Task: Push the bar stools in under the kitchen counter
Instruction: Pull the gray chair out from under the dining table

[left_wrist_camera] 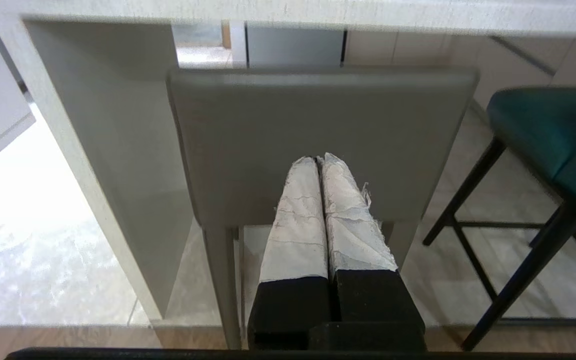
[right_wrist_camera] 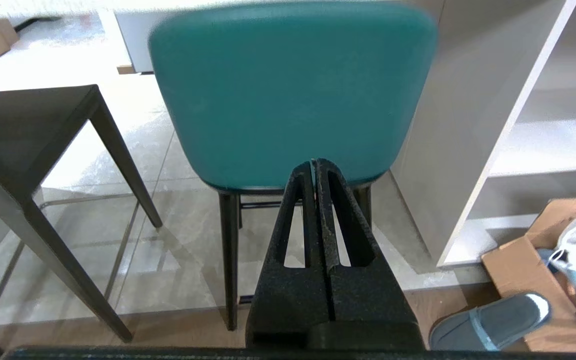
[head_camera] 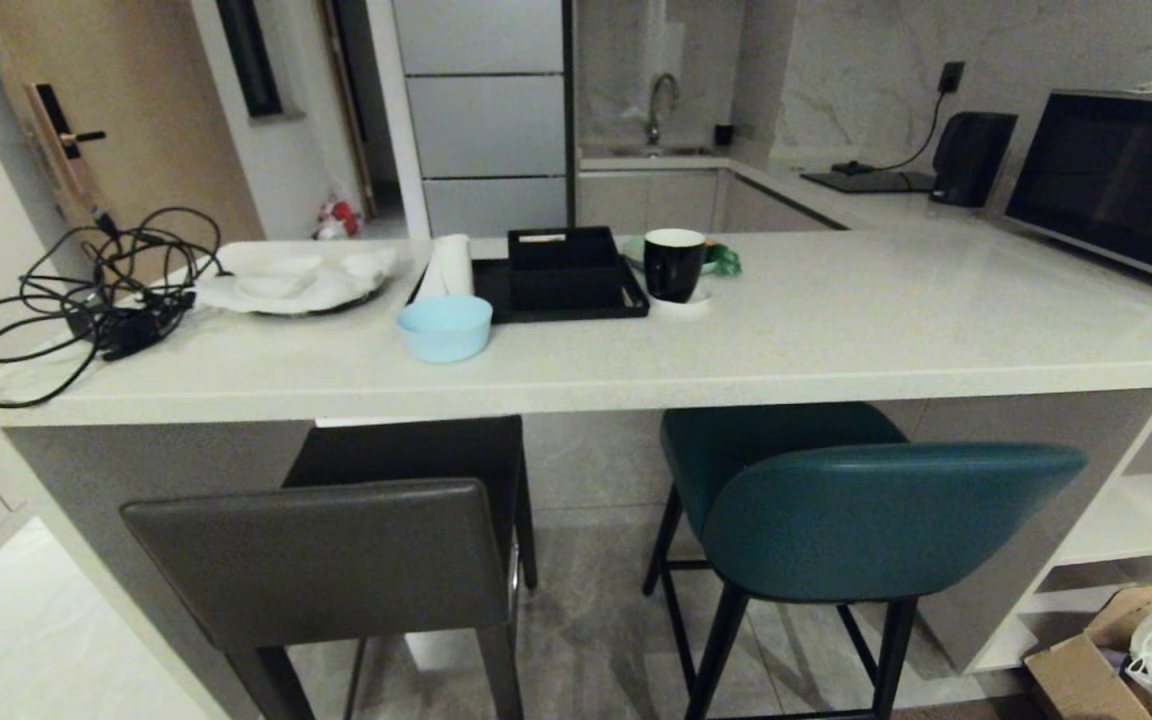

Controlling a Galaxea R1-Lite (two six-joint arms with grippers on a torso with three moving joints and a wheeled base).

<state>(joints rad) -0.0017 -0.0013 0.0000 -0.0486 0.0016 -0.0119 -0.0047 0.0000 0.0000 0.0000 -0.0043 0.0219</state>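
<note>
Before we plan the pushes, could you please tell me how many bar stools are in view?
2. The dark grey stool stands on the left, the teal stool on the right; both seats sit partly under the kitchen counter, backs sticking out. None seems hidden.

The flat-backed leather stool (head_camera: 336,560) is dark grey. The curved-back stool (head_camera: 866,520) is teal with black legs. The long stone counter (head_camera: 836,330) is white with tiny speckles.

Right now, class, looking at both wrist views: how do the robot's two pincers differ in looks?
The left pincer has two long tapered fingers wrapped in frayed, wrinkled white tape above a black base. The right pincer is bare: black, rough-textured, each finger a slim wedge with a triangular cut-out. No cables or markings show on either.
</note>
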